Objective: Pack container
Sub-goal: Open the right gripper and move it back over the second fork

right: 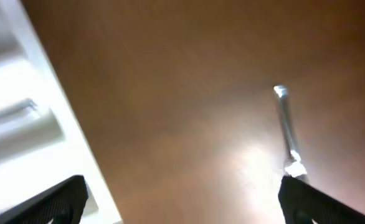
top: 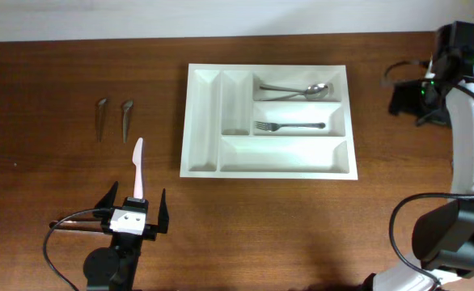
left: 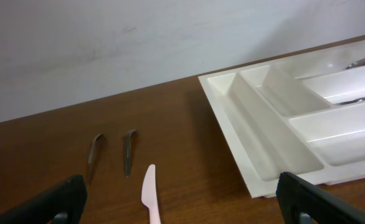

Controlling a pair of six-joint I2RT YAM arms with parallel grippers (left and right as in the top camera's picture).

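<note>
Two small dark utensils (top: 114, 117) lie side by side near the left end of the table (top: 43, 202). Just right of them, a white plastic knife (top: 138, 166) lies lengthwise, and its near end is below the raised left gripper (top: 135, 200). That gripper's jaws are spread wide well above the knife and grip nothing. In the left wrist view both fingers sit at the bottom corners with bare wood between them and the knife.

The container (top: 281, 153) sits mid-table, to the right of the left gripper and farther up, well apart from it, with open wood along its left and lower edges. Its two narrow upright compartments are on the left. Of the three long ones, the top holds two spoons (top: 298, 89), the middle holds a fork (top: 289, 126), and the bottom shows only white floor.

Right of the container is more bare wood. The right gripper (right: 182, 199) hovers there, its jaws far apart and holding nothing. In its wrist view the container's edge is at the left, and a thin metal piece (right: 285, 124), too blurred to name, lies on the wood near its right finger.
</note>
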